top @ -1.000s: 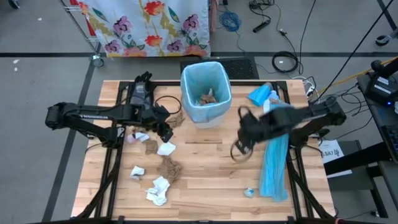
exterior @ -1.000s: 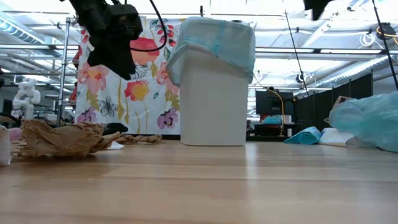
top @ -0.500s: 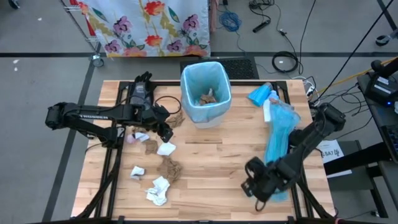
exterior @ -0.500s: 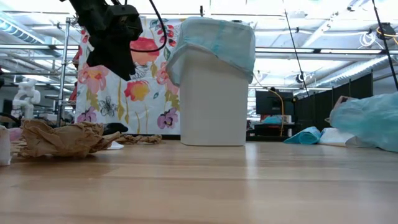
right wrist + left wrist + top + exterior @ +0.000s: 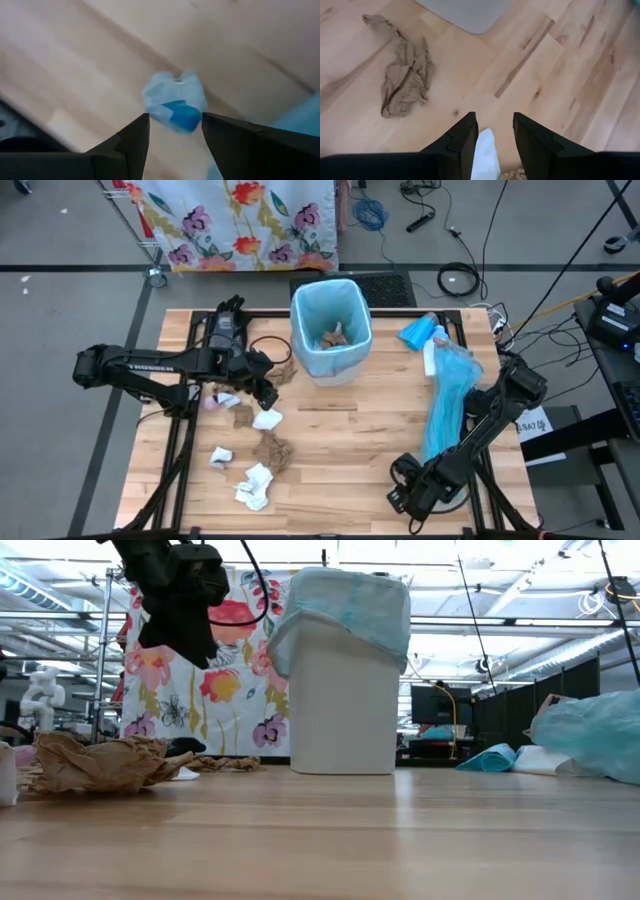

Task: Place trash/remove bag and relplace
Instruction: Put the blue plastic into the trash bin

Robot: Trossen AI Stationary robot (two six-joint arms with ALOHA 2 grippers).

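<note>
The white bin (image 5: 330, 330) with a light-blue bag (image 5: 350, 600) stands at the table's far middle, with some trash inside. Brown and white paper wads lie on the left half: a white one (image 5: 267, 418), a brown one (image 5: 272, 450) and another white one (image 5: 255, 485). My left gripper (image 5: 262, 388) hangs open, well above the table, over the white wad (image 5: 485, 155). My right gripper (image 5: 402, 498) is low at the near right, open. Its fingers stand on either side of a small pale-blue and white scrap (image 5: 175, 107) that lies on the table.
A long light-blue plastic strip (image 5: 445, 415) lies along the table's right side, close to my right arm. A folded blue bag (image 5: 418, 332) sits at the far right. A brown wad (image 5: 405, 80) lies by the bin's left. Bare wood shows in the table's middle.
My right gripper has swung from the table's middle, right of the bin, toward the near edge and down, turning as it went. It now stands low over the small pale-blue scrap. My left arm has kept still.
</note>
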